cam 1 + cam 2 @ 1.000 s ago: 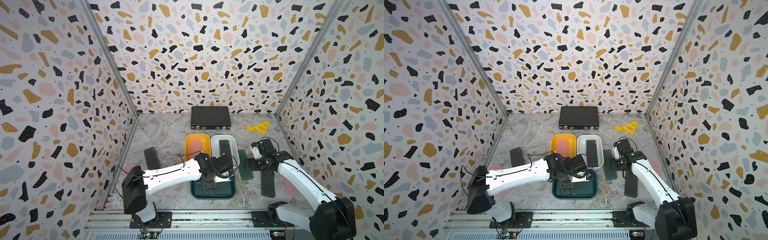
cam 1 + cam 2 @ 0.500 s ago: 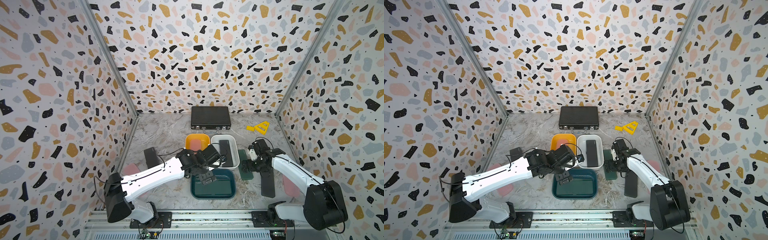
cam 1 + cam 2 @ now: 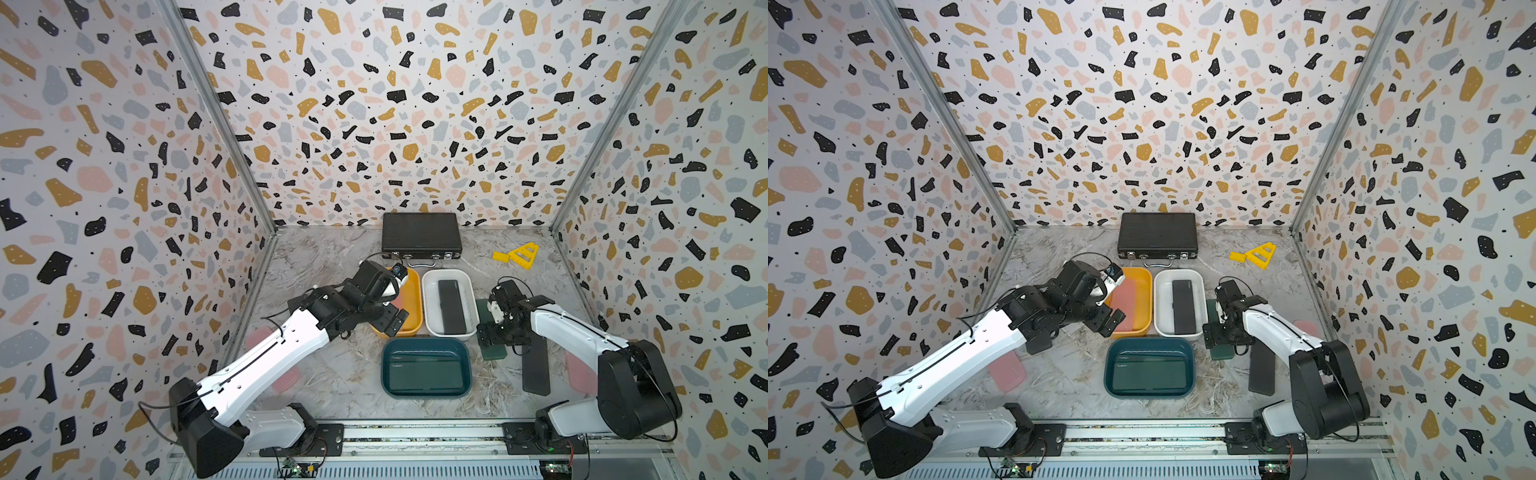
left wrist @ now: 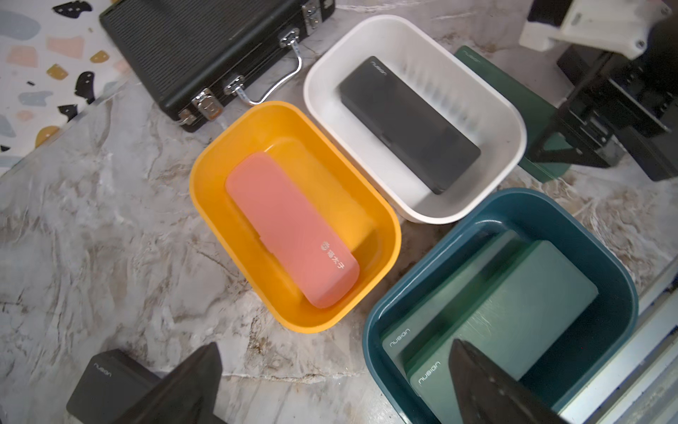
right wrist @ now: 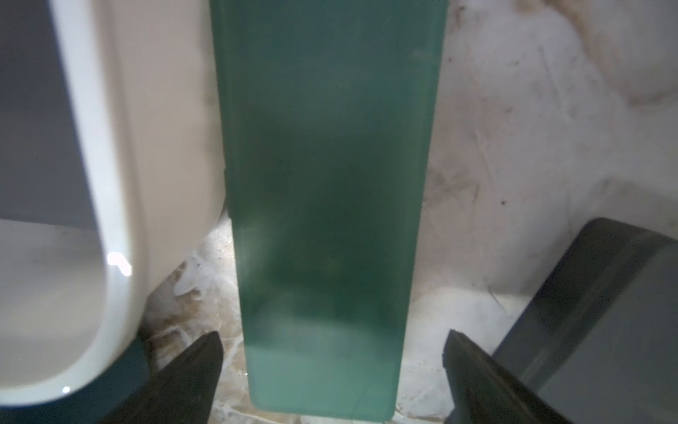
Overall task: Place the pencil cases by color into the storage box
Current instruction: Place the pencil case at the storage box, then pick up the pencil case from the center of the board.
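In both top views the left gripper point(image 3: 395, 322) hovers over the yellow tub's point(image 3: 412, 291) near-left rim, jaws apart and empty. The right gripper point(image 3: 496, 338), jaws wide, straddles a green pencil case point(image 3: 494, 354) lying right of the white tub point(image 3: 428, 305).

Left wrist: a pink case point(image 4: 290, 231) lies in the yellow tub, a black case point(image 4: 407, 124) in the white one, and two green cases point(image 4: 513, 293) in the teal tub point(image 4: 620, 282).

Right wrist: the fingers point(image 5: 190, 378) flank the green pencil case without touching it.

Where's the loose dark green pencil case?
In a top view the flat dark green pencil case lies on the table right of the white plastic tub, under the right tool.
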Robot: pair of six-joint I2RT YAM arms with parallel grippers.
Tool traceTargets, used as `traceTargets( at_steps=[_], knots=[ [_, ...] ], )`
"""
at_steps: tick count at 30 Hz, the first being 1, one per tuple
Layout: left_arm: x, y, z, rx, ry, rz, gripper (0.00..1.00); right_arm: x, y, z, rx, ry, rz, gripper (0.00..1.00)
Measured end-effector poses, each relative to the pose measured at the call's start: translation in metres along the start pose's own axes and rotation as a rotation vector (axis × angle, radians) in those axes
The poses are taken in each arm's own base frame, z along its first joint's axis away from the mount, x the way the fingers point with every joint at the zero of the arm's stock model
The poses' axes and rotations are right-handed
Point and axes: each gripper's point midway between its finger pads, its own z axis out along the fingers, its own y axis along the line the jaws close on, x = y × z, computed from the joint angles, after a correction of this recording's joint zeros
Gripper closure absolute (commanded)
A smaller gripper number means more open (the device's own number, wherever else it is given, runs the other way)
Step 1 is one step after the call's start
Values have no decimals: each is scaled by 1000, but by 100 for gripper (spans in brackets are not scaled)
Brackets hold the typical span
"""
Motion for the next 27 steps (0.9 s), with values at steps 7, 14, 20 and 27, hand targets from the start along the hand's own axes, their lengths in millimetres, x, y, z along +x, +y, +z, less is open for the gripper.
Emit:
traceTargets(
  at_steps=[7,14,20,27],
  knots=[
    [5,7,4,5,12,-64,0,-3,-1,10,33,5,1,2],
    [3,11,4,15,2,-98,0,-4,-3,16,61,11,15,6],
    [2,9,5,30,-5,-112,0,-4,-5,20,79,14,30,19],
    [4,7,5,50,-2,-116,0,-5,-7,19,95,7,37,37]
  ],
)
